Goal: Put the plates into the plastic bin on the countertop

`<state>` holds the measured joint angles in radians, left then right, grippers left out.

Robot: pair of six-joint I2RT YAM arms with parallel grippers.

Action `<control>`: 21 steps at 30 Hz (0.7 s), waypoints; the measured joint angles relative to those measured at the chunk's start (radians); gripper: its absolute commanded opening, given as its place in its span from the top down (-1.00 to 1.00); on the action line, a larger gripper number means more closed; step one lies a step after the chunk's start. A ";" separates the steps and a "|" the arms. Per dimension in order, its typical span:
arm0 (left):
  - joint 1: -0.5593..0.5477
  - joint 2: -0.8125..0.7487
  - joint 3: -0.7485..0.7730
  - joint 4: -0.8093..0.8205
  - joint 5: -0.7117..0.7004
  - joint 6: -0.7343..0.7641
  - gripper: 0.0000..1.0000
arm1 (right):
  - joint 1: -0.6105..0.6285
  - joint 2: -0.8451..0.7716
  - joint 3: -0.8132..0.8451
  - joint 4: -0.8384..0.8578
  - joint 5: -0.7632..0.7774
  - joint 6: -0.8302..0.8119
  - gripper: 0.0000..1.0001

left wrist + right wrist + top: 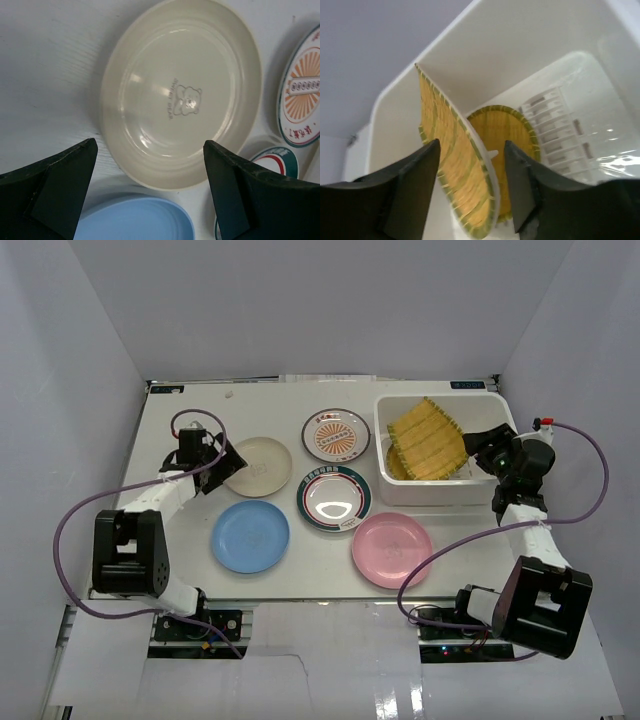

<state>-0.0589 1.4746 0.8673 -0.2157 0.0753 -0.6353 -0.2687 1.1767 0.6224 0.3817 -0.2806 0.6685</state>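
The white plastic bin stands at the back right of the countertop. A yellow woven plate leans tilted inside it, and a second yellow one lies behind it. My right gripper is open, its fingers either side of the tilted plate's rim with gaps showing. My left gripper is open at the near-left edge of the cream plate, over its rim. The blue, green-rimmed, orange-sunburst and pink plates lie flat on the countertop.
A white ribbed rack sits on the bin's floor. Purple cables loop beside both arms. White walls close in the table on three sides. The blue plate lies just to the near side of my left fingers.
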 measured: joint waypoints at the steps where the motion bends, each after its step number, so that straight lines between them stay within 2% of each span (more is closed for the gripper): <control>1: 0.016 0.023 0.001 0.005 0.005 -0.003 -0.96 | 0.000 0.003 0.011 -0.018 0.007 -0.010 -0.45; 3: 0.045 0.062 0.002 0.012 0.016 -0.009 -0.94 | 0.000 0.003 0.032 -0.053 0.019 -0.042 -0.67; 5: 0.075 0.097 0.005 0.016 0.026 -0.010 -0.92 | 0.000 -0.004 0.051 -0.076 0.021 -0.062 -0.71; 8: 0.105 0.140 0.010 0.030 0.042 -0.010 -0.82 | 0.000 -0.036 0.071 -0.100 0.014 -0.079 -0.64; 12: 0.117 0.174 0.018 0.058 0.064 -0.008 -0.53 | 0.066 -0.103 0.079 -0.113 0.000 -0.100 -0.46; 15: 0.116 0.179 0.028 0.071 0.074 -0.007 -0.35 | 0.303 -0.137 0.085 -0.129 0.025 -0.141 -0.39; 16: 0.116 0.182 0.032 0.073 0.076 -0.007 -0.17 | 0.426 -0.138 0.085 -0.129 0.026 -0.154 -0.38; 19: 0.116 0.189 0.037 0.085 0.079 -0.003 -0.06 | 0.785 -0.107 0.076 -0.126 0.079 -0.183 -0.29; 21: 0.116 0.189 0.037 0.088 0.079 -0.002 0.00 | 0.963 -0.059 0.058 -0.111 0.124 -0.186 -0.29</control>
<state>0.0566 1.6638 0.9047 -0.1276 0.1539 -0.6373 0.6945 1.1175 0.6804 0.2707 -0.1566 0.4824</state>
